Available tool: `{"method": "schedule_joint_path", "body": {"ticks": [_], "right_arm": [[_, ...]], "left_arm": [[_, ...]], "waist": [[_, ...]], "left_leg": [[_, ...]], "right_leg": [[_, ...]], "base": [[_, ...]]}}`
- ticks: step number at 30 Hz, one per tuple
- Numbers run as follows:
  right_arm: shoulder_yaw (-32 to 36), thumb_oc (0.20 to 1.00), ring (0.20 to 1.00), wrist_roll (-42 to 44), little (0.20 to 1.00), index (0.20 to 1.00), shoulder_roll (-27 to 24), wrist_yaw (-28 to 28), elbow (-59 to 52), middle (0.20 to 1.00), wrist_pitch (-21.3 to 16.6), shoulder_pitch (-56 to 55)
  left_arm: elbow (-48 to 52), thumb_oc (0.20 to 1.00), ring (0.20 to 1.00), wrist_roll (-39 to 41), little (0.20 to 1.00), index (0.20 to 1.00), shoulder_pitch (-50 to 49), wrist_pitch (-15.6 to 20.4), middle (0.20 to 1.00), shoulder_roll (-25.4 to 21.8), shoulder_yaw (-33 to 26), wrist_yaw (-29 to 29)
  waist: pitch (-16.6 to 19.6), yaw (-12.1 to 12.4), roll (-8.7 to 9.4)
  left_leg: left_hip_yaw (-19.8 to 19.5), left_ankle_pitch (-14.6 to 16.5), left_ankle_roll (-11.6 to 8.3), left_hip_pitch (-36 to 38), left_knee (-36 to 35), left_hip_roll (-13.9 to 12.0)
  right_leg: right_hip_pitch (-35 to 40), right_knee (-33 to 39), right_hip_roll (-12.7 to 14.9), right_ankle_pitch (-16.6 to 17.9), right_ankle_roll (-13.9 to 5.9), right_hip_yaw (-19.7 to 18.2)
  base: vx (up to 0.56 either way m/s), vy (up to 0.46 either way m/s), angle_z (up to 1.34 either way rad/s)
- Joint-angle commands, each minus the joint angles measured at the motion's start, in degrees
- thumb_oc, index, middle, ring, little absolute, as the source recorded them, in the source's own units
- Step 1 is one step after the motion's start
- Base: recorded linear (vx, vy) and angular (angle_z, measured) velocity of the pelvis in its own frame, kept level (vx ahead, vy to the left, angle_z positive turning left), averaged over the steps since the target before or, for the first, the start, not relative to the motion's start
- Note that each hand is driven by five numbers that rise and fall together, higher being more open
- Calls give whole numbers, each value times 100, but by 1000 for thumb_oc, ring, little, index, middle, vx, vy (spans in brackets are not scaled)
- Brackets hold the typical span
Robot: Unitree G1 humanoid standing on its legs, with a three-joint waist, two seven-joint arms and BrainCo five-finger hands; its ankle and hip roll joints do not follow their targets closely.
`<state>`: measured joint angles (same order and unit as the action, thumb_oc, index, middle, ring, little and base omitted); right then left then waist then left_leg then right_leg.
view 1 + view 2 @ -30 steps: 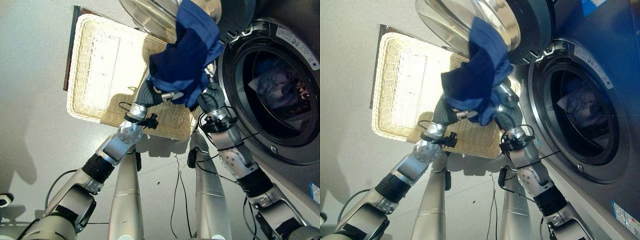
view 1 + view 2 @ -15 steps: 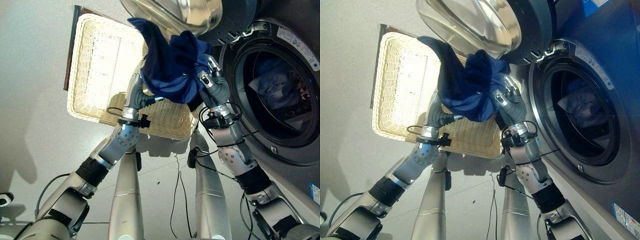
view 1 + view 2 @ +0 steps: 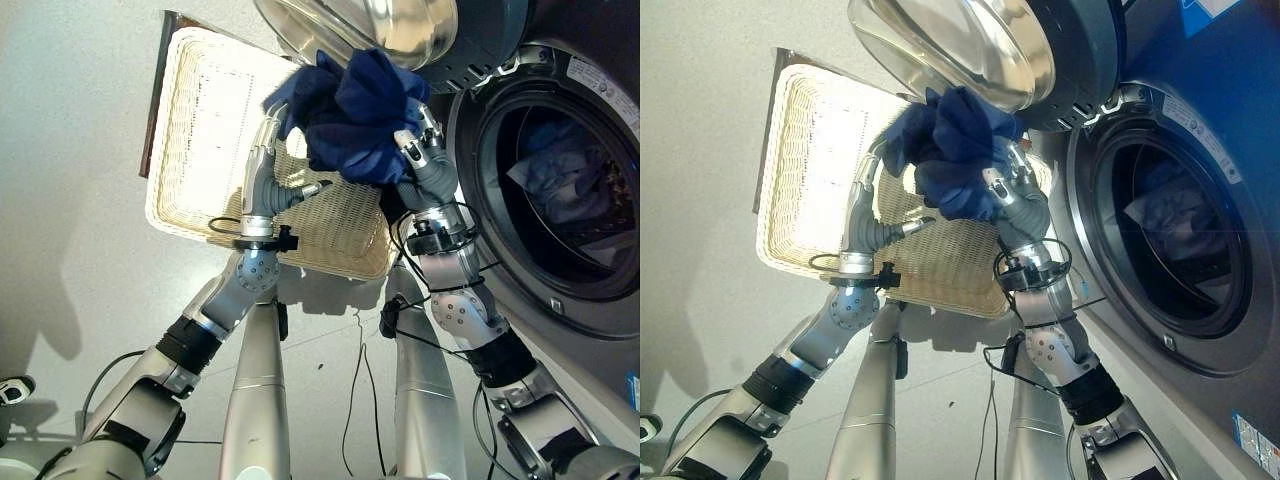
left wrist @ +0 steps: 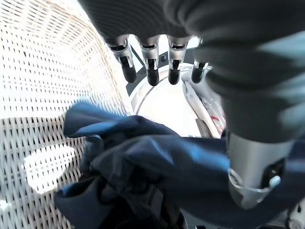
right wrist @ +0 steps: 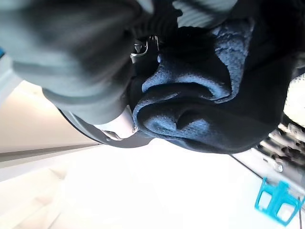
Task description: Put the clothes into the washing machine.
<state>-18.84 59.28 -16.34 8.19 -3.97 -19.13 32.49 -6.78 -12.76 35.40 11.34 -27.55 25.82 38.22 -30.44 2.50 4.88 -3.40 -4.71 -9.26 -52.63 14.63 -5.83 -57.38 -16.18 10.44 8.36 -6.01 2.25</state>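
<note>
A dark blue garment (image 3: 352, 112) hangs bunched up just under the washing machine's open door (image 3: 385, 25), left of the drum opening (image 3: 560, 200). My right hand (image 3: 425, 165) is shut on the garment (image 5: 190, 105) from its right side. My left hand (image 3: 262, 175) stands beside the bundle with straight fingers (image 4: 150, 71) and the thumb spread; its fingertips reach the cloth's left edge. In the left wrist view the blue garment (image 4: 143, 167) lies past the open fingers. Inside the drum lies a pale blue piece of clothing (image 3: 560, 165).
A cream wicker basket (image 3: 215, 130) lies on the grey floor behind both hands, with a dark board along its left edge. The washing machine's front (image 3: 1230, 330) takes up the right side, and the glass door juts out above the garment.
The garment has come off my left hand and gathered into a tighter bundle nearer the door. My left hand's fingers now show straight. The right hand keeps its hold; the view shifted slightly.
</note>
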Motion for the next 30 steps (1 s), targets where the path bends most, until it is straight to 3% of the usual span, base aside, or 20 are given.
{"method": "schedule_joint_path", "body": {"ticks": [1,3,10,14,24,25,30], "right_arm": [[10,200,200,737,200,200,88,628,-755,200,170,-64],[8,200,200,910,200,200,98,739,-750,200,247,-63],[-68,200,200,2830,200,200,342,2163,-636,200,1197,-60],[-87,200,200,3328,200,200,421,2495,-505,200,1329,52],[202,200,200,3819,200,200,245,2348,227,200,775,300],[367,200,200,4026,200,200,105,2175,599,200,500,328],[1053,200,200,4848,200,200,-482,2016,2150,200,23,415]], "left_arm": [[349,1000,1000,51,1000,1000,97,453,1000,76,-154,-60],[350,1000,1000,108,1000,1000,88,465,1000,83,-162,-91],[-103,1000,1000,733,1000,1000,22,606,1000,161,-249,231],[-547,1000,1000,946,1000,1000,88,733,1000,235,-327,558],[-1826,1000,1000,1235,1000,1000,275,1037,1000,203,-498,1170],[-2120,1000,1000,1354,1000,1000,323,1098,1000,161,-524,1202],[-2974,1000,1000,1721,1000,1000,461,1394,1000,32,-484,1221]], "waist": [[65,-171,-244],[65,-166,-250],[65,-133,-245],[65,-130,-231],[65,-165,-182],[65,-185,-163],[65,-259,-135]], "left_leg": [[-147,-596,609,-145,-344,354],[-149,-598,608,-143,-348,360],[-164,-579,593,-89,-344,370],[-177,-577,572,-64,-339,359],[-149,-593,485,-1,-366,293],[-128,-587,468,15,-365,273],[-64,-571,424,48,-391,216]], "right_leg": [[284,303,-143,353,-147,509],[287,310,-141,353,-146,512],[357,329,-121,343,-158,547],[375,324,-117,349,-165,551],[432,339,-128,357,-180,553],[450,348,-130,359,-181,557],[481,395,-147,393,-194,540]], "base": [[0,0,0],[0,0,0],[0,0,0],[0,0,0],[0,0,0],[0,0,0],[-2,6,0]]}}
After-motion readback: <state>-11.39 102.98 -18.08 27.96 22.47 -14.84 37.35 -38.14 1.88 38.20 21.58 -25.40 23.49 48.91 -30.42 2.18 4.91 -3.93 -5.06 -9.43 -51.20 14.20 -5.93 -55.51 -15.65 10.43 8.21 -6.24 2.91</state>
